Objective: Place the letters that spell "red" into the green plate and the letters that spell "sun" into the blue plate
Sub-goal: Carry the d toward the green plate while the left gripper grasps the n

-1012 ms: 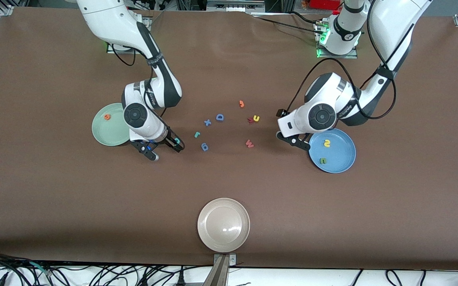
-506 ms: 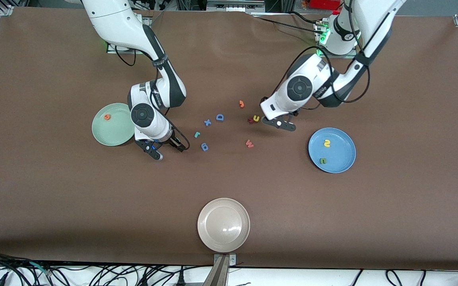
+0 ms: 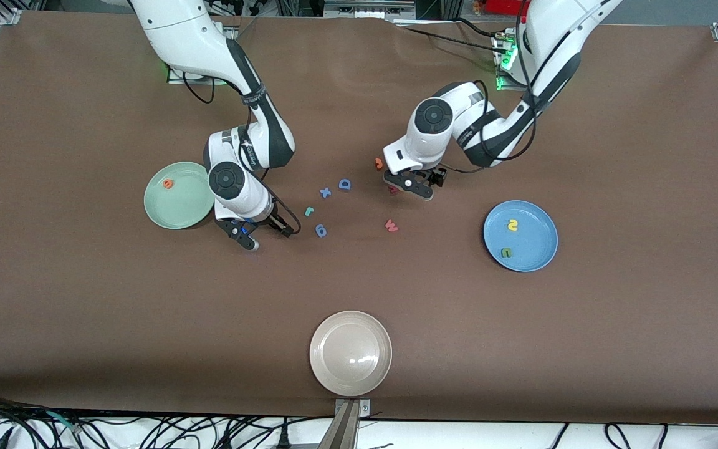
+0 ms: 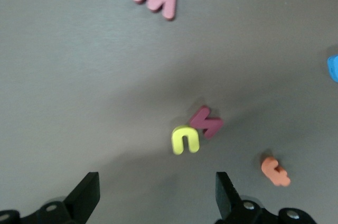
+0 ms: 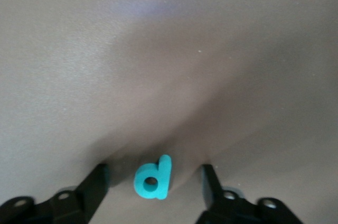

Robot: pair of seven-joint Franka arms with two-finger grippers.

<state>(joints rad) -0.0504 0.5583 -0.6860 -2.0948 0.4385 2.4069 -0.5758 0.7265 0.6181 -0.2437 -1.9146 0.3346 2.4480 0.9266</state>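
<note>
Right gripper sits low beside the green plate, fingers spread apart with the teal "d" lying on the worktop between them, not gripped. Left gripper hangs over the yellow "u", fingers wide, nothing in them. Orange "e" is in the green plate; yellow "s" and green "n" are in the blue plate. Teal "r" lies loose mid-worktop.

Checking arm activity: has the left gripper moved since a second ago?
Yes. The left gripper left the blue plate and now hangs over the yellow "u".
</note>
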